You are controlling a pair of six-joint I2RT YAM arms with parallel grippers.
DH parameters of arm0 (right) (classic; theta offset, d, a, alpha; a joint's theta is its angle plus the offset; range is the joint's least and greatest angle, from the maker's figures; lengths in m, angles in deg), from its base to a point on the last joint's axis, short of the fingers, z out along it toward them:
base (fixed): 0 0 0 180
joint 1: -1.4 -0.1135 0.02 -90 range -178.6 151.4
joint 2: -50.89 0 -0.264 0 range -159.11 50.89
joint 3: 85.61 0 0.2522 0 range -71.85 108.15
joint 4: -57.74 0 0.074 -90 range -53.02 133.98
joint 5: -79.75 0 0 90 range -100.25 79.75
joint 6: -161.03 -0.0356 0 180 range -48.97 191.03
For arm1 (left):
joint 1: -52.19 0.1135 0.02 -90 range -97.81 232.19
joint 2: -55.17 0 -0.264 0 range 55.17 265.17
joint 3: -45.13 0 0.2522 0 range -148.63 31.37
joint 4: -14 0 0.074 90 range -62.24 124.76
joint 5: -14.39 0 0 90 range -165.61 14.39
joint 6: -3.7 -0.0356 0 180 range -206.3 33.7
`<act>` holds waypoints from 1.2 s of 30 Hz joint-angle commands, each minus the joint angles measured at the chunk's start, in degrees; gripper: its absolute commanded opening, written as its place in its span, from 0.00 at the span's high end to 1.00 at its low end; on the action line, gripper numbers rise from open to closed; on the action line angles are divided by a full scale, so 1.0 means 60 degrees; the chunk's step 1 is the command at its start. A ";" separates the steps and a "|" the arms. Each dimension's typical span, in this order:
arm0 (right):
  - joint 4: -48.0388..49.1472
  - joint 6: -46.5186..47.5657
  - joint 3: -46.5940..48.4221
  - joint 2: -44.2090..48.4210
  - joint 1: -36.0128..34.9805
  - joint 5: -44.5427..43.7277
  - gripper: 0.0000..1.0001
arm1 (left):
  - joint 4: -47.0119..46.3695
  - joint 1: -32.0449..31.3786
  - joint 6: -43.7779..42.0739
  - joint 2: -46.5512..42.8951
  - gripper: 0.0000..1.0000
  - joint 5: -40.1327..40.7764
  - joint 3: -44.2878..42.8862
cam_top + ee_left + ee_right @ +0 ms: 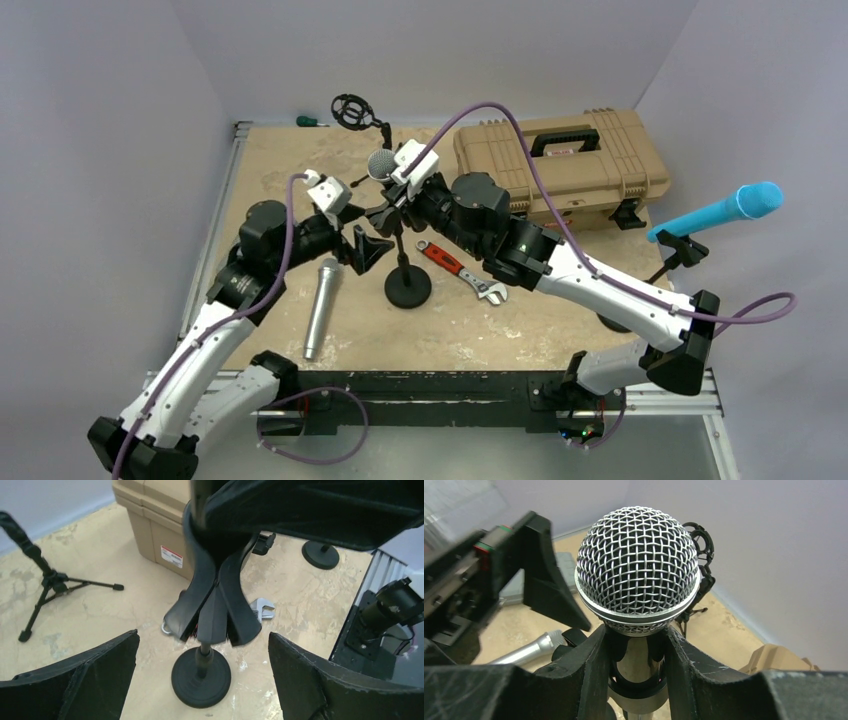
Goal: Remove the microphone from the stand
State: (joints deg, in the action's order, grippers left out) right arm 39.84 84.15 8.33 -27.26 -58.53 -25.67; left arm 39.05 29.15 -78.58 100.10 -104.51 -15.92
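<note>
The right gripper (638,652) pinches the microphone (638,565) just under its mesh head, above the black clip (636,686), a black finger (546,587) of the other arm close at left, a silver microphone (526,651) lying on the table (724,625).

Scuffed tan tabletop (270,170) here, with a closed tan hard case (560,165) with a black handle at the back right. A red-handled adjustable wrench (462,271) lies flat near the middle of the table, jaw end toward the near edge. Over on the left a silver microphone (322,307) lies on its side, running roughly front to back. At the back there's a black shock mount (351,111) on a little tripod, a green-handled screwdriver (308,121) just left of it by the wall, and far right a bright blue microphone (720,212) sits tilted on its own stand, head pointing up and right.
</note>
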 commanded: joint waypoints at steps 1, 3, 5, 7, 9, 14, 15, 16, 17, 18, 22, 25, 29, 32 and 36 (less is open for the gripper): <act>0.0895 -0.0304 0.0101 0.0385 0.0055 0.0559 1.00 | -0.0624 -0.0631 -0.1729 0.0507 0.03 0.0486 -0.0718; 0.0958 -0.0336 -0.0019 0.0511 0.0055 0.0521 1.00 | -0.1480 -0.0655 -0.1510 0.0553 0.05 0.0478 -0.0261; 0.1003 -0.0329 -0.0089 0.0594 0.0055 0.0499 1.00 | -0.2270 -0.0670 -0.1366 0.0613 0.09 0.0423 0.0086; 0.1012 -0.0276 -0.0095 0.0613 0.0055 0.0397 1.00 | -0.2630 -0.0685 -0.1236 0.0755 0.18 0.0451 0.0285; 0.0973 -0.0228 -0.0068 0.0607 0.0055 0.0302 1.00 | -0.2776 -0.0684 -0.1103 0.0844 0.27 0.0510 0.0388; 0.0946 -0.0236 -0.0008 0.0564 0.0061 0.0300 1.00 | -0.2862 -0.0692 -0.1213 0.0867 0.27 0.0246 0.0508; 0.0953 -0.0239 0.0004 0.0536 0.0061 0.0308 1.00 | -0.2751 -0.0686 -0.1240 0.0886 0.23 0.0220 0.0454; 0.0943 -0.0252 0.0015 0.0507 0.0065 0.0321 1.00 | -0.2677 -0.0685 -0.1245 0.0892 0.17 0.0304 0.0431; 0.0951 -0.0277 0.0024 0.0474 0.0066 0.0342 1.00 | -0.2658 -0.0685 -0.1244 0.0880 0.14 0.0386 0.0426; 0.0954 -0.0270 0.0038 0.0455 0.0062 0.0351 1.00 | -0.2665 -0.0685 -0.1244 0.0870 0.13 0.0406 0.0436; 0.0911 -0.0298 0.0075 0.0378 0.0069 0.0387 1.00 | -0.2673 -0.0684 -0.1245 0.0949 0.23 0.0350 0.0326; 0.0910 -0.0338 0.0071 0.0404 0.0062 0.0410 1.00 | -0.2400 -0.0681 -0.1376 0.1055 0.47 0.0230 0.0166; 0.0923 -0.0340 0.0104 0.0436 0.0069 0.0390 1.00 | -0.1236 -0.0685 -0.2019 0.1209 0.99 -0.0052 -0.0272; 0.1017 -0.0355 0.0111 0.0469 0.0061 0.0311 1.00 | -0.1043 -0.0685 -0.2147 0.1192 1.00 -0.0154 -0.0227; 0.1208 -0.0591 0.0221 0.0516 0.0061 -0.0768 1.00 | -0.1020 -0.0685 -0.2110 0.1182 1.00 -0.0189 -0.0192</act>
State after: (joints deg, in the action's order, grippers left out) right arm 42.42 82.49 7.26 -26.37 -57.96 -24.49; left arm 30.64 24.80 -88.41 106.96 -105.15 -15.78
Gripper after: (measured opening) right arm 0.359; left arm 0.379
